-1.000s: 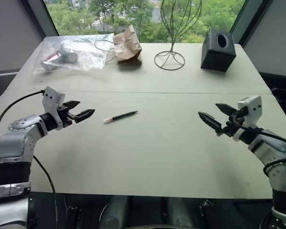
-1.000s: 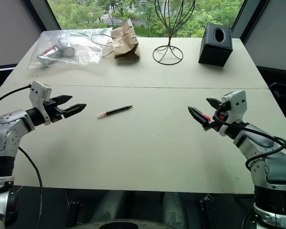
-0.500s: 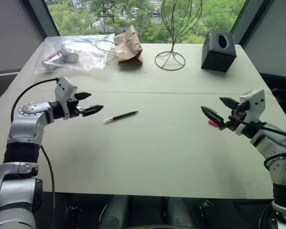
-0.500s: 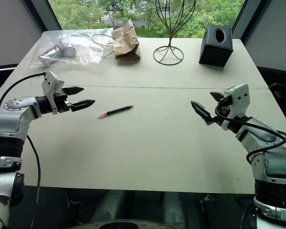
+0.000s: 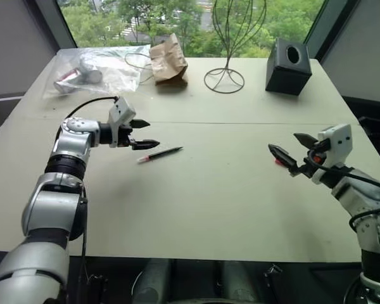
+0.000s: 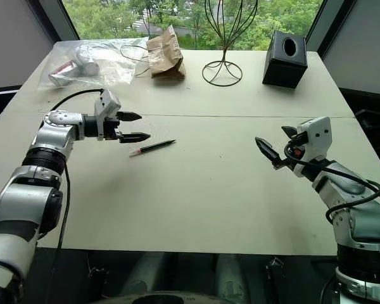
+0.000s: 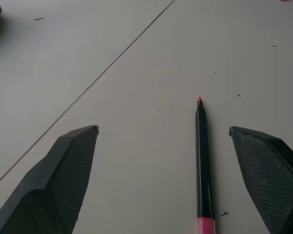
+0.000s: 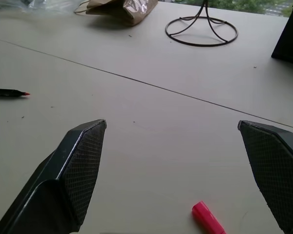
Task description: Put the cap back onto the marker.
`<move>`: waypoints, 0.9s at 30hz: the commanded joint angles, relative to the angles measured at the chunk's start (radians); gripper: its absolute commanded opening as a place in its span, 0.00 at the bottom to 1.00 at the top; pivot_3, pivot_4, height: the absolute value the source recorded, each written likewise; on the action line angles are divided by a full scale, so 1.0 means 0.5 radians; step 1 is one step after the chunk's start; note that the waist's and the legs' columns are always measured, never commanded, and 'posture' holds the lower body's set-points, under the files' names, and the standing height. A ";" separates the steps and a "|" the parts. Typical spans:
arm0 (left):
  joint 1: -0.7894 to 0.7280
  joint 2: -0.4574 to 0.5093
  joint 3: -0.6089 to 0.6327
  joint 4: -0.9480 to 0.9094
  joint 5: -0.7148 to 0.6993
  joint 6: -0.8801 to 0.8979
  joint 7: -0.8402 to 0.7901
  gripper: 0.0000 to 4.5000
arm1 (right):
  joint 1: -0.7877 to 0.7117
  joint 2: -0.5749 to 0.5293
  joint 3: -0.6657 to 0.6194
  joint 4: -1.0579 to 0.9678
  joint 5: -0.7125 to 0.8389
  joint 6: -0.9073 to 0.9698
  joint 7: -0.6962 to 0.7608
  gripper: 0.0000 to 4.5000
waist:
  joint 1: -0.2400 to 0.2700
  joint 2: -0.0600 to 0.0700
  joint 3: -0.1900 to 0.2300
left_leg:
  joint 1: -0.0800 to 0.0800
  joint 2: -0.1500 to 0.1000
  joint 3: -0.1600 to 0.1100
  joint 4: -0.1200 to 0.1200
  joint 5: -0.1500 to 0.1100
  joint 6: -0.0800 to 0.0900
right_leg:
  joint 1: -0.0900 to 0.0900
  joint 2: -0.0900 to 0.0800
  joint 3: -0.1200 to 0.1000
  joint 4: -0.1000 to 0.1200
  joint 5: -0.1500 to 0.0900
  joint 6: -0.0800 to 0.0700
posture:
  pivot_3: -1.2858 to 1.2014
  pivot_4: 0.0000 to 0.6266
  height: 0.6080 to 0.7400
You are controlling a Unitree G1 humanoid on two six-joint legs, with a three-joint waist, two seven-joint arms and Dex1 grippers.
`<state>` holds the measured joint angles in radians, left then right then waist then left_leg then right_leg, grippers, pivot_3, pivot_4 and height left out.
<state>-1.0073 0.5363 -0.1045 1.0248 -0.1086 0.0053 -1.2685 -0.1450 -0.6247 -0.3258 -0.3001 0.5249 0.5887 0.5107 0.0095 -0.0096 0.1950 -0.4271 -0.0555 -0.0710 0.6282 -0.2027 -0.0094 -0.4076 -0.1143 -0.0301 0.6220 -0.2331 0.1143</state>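
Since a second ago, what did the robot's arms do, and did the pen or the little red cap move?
The left gripper swung in toward the marker and now hovers open just beside its pink end, touching nothing. Nothing was grabbed or let go. The marker lies where it was. The right gripper stayed put, open, above the cap on the table.

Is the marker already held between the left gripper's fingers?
No: the marker lies flat on the table, untouched between the open left gripper.
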 commanded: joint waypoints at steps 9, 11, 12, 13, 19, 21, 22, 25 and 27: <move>-0.070 -0.114 -0.040 0.165 0.161 -0.135 -0.098 1.00 | 0.065 -0.078 -0.123 -0.124 0.015 0.011 -0.012 1.00 | 0.003 0.000 0.000 | 0.000 0.000 -0.001 0.006 0.000 0.000 | -0.001 0.000 0.000 0.011 -0.001 0.001 | 0.52 0.24 1.00; -0.060 -0.129 -0.057 0.175 0.200 -0.149 -0.071 1.00 | 0.062 -0.068 -0.116 -0.130 0.010 0.010 -0.017 1.00 | 0.003 0.000 0.000 | 0.001 0.001 -0.001 0.007 0.000 0.000 | -0.001 0.000 0.000 0.013 -0.001 0.001 | 0.52 0.24 1.00; -0.054 -0.135 -0.069 0.176 0.219 -0.161 -0.059 1.00 | 0.060 -0.063 -0.111 -0.134 0.008 0.010 -0.022 1.00 | 0.002 0.000 0.000 | 0.001 0.001 -0.001 0.007 0.000 0.000 | -0.001 0.000 0.000 0.013 -0.001 0.001 | 0.52 0.24 1.00; -0.049 -0.141 -0.087 0.181 0.246 -0.169 -0.042 1.00 | 0.057 -0.056 -0.104 -0.138 0.007 0.010 -0.028 1.00 | 0.002 0.000 0.000 | 0.001 0.001 -0.001 0.007 0.000 0.000 | -0.001 0.000 0.000 0.013 -0.001 0.001 | 0.52 0.24 1.00; -0.057 -0.160 -0.144 0.215 0.360 -0.189 0.039 1.00 | 0.033 -0.014 -0.070 -0.150 0.005 0.000 -0.059 1.00 | 0.004 -0.001 0.000 | 0.000 0.001 -0.002 0.007 0.000 0.000 | -0.002 -0.001 0.000 0.013 -0.001 0.001 | 0.52 0.24 1.00; -0.065 -0.164 -0.163 0.225 0.387 -0.177 0.027 1.00 | 0.031 0.000 -0.063 -0.155 0.005 -0.003 -0.068 1.00 | 0.004 0.000 0.000 | 0.001 0.001 -0.002 0.007 0.000 0.000 | -0.001 0.000 0.000 0.014 -0.001 0.001 | 0.52 0.24 1.00; -0.069 -0.165 -0.174 0.232 0.401 -0.167 0.017 1.00 | 0.030 0.006 -0.059 -0.156 0.003 -0.005 -0.073 1.00 | 0.004 0.000 0.000 | 0.001 0.001 -0.002 0.007 0.000 0.000 | -0.001 0.000 0.000 0.014 -0.001 0.001 | 0.52 0.24 1.00; -0.068 -0.169 -0.196 0.250 0.436 -0.131 -0.013 1.00 | 0.029 0.018 -0.052 -0.162 0.001 -0.009 -0.083 1.00 | 0.004 0.000 0.000 | 0.001 0.001 -0.002 0.008 0.000 0.000 | -0.001 0.000 0.000 0.014 -0.001 0.001 | 0.52 0.24 1.00; -0.062 -0.171 -0.201 0.257 0.450 -0.133 -0.026 1.00 | 0.028 0.023 -0.053 -0.164 0.001 -0.012 -0.087 1.00 | 0.004 0.000 0.000 | 0.002 0.001 -0.002 0.008 0.000 0.000 | -0.001 -0.001 0.000 0.015 -0.001 0.001 | 0.52 0.24 1.00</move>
<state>-1.0372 0.4512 -0.1831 1.1351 0.0896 -0.0706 -1.2639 -0.1173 -0.6139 -0.3377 -0.3392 0.5239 0.6029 0.4711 0.0113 -0.0097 0.1950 -0.4263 -0.0550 -0.0720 0.6321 -0.2028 -0.0093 -0.4080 -0.1145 -0.0300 0.6293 -0.2337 0.1148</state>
